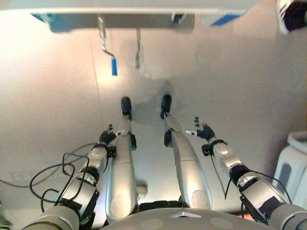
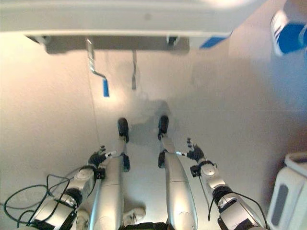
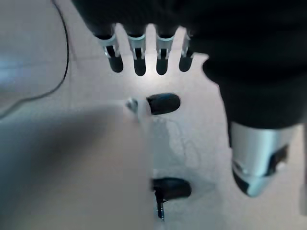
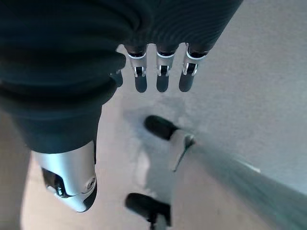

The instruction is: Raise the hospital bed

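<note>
Fingers straight on left hand (image 1: 106,137) and right hand (image 1: 205,131), holding nothing; eye views add bed crank (image 1: 108,50).

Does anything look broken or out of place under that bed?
Nothing looks damaged. One crank hangs under the bed frame: the blue-handled crank is folded out. Both hands are away from it.

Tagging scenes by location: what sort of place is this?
Probably a hospital room or care-ward mock-up: a bed frame with a hand crank hanging below its end, and plain pale floor.
</note>
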Tool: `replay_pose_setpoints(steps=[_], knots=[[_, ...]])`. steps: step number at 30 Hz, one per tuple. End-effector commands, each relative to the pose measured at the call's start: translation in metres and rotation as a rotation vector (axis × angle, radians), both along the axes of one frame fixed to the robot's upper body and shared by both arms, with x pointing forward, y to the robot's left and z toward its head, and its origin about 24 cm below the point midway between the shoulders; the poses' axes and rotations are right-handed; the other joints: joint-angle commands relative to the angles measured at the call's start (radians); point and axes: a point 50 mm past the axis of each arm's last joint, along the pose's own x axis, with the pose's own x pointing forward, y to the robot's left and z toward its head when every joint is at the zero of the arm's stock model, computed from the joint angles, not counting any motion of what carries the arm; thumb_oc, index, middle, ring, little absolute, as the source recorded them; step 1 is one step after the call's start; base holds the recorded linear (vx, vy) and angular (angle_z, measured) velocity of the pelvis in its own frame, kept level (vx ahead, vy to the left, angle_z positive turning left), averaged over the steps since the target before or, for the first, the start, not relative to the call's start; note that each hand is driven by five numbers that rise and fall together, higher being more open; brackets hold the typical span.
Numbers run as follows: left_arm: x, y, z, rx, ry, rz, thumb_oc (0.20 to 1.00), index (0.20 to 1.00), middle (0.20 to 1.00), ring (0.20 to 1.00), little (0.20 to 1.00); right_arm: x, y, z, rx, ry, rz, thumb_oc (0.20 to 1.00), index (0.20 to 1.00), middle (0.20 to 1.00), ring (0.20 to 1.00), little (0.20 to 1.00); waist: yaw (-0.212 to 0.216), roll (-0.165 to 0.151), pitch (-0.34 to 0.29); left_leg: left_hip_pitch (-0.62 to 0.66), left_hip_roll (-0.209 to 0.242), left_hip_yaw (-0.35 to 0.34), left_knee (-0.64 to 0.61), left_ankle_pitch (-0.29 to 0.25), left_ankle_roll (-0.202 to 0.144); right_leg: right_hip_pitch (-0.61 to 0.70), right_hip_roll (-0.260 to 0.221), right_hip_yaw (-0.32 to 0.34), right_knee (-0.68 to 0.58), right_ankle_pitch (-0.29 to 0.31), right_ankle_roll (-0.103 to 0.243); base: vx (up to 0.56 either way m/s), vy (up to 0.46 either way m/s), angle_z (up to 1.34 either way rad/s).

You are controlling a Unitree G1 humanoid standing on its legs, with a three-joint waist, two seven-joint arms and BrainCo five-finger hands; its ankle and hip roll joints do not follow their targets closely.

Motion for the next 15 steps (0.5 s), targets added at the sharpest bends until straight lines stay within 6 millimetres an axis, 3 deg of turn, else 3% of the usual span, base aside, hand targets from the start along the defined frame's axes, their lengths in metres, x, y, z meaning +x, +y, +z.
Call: replay_pose_setpoints(steps=[1, 7, 10, 15], knots=[[-0.043, -0.006, -0.026, 0.009, 0.163, -0.086, 1.000, 1.000, 1.000, 1.000, 1.000, -0.025, -0.022, -0.013, -0.014, 0.081, -0.052, 1.000, 1.000, 1.000, 1.000, 1.000, 0.020, 0.038, -0.062, 0.107, -0.063, 0.025, 0.024, -0.090, 0.030, 0.094, 0.005, 0.000, 0.044, -0.029, 0.094, 0.10, 0.032, 0.08], [-0.076, 0.000, -0.037, 0.005, 0.245, -0.076, 1.000, 1.000, 1.000, 1.000, 1.000, -0.056, -0.027, -0.034, 0.004, 0.200, -0.085, 1.000, 1.000, 1.000, 1.000, 1.000, 0.038, 0.041, -0.125, 0.288, -0.064, 0.033, -0.018, -0.103, 0.032, 0.286, 0.015, 0.006, -0.001, -0.058, 0.098, 0.10, 0.011, 0.03], [-0.098, 0.002, -0.044, -0.004, 0.299, -0.065, 1.000, 1.000, 1.000, 1.000, 1.000, -0.078, -0.026, -0.047, 0.016, 0.284, -0.099, 1.000, 1.000, 1.000, 1.000, 1.000, 0.038, 0.038, -0.193, 0.395, -0.060, 0.045, -0.053, -0.108, 0.029, 0.401, 0.018, 0.007, -0.055, -0.071, 0.099, 0.08, -0.006, 0.02], [-0.115, -0.003, -0.050, -0.021, 0.344, -0.066, 1.000, 1.000, 1.000, 1.000, 1.000, -0.100, -0.026, -0.058, 0.019, 0.369, -0.103, 1.000, 1.000, 1.000, 1.000, 1.000, 0.050, 0.035, -0.268, 0.485, -0.064, 0.047, -0.088, -0.114, 0.029, 0.494, 0.020, 0.008, -0.104, -0.072, 0.104, 0.08, 0.000, 0.00]])
